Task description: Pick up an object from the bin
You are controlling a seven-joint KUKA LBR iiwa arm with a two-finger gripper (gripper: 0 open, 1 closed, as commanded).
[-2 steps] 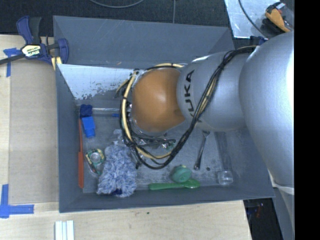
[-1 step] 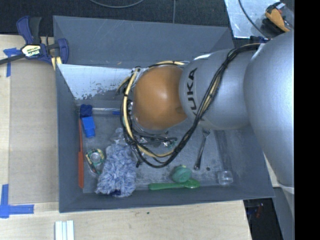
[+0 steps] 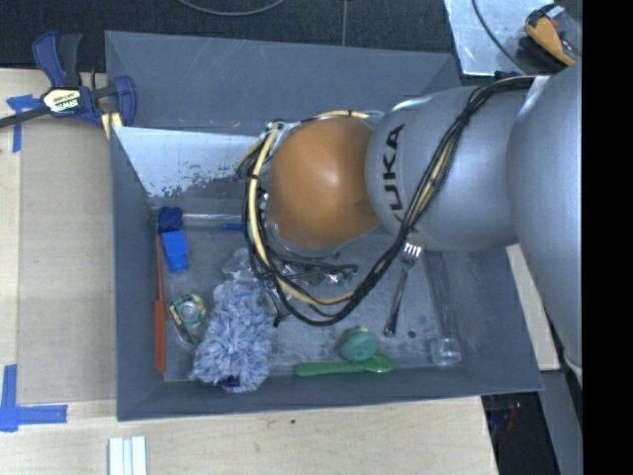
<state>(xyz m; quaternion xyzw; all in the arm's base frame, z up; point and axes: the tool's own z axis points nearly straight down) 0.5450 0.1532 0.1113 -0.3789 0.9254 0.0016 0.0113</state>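
Because the orange wrist cover (image 3: 316, 181) of the arm (image 3: 465, 176) sits over the middle of the grey bin (image 3: 134, 295), the jaws lie beneath it, and whether they are open, closed or gripping anything cannot be told. Nearest the wrist are a shaggy blue-grey cloth (image 3: 232, 339), whose upper end reaches the cover's lower left edge, and a metal fork (image 3: 399, 295) lying just to the cover's right. Either is a plausible target, but neither is seen held.

Risks, as judged:
- The cloth is limp and loosely tufted, so a closing grip may catch only a few strands and shed it on lifting, or drag the neighbouring tape roll (image 3: 188, 315) along.
- The looped cables (image 3: 307, 305) hang low beside the cloth and may snag its tufts.
- The fork lies thin and flat on the bin floor, offering little purchase.

Farther off, a green spoon (image 3: 346, 367), a green lid (image 3: 358, 344), blue blocks (image 3: 173, 236) and an orange rod (image 3: 159, 305) lie near the walls, which would crowd a descent.
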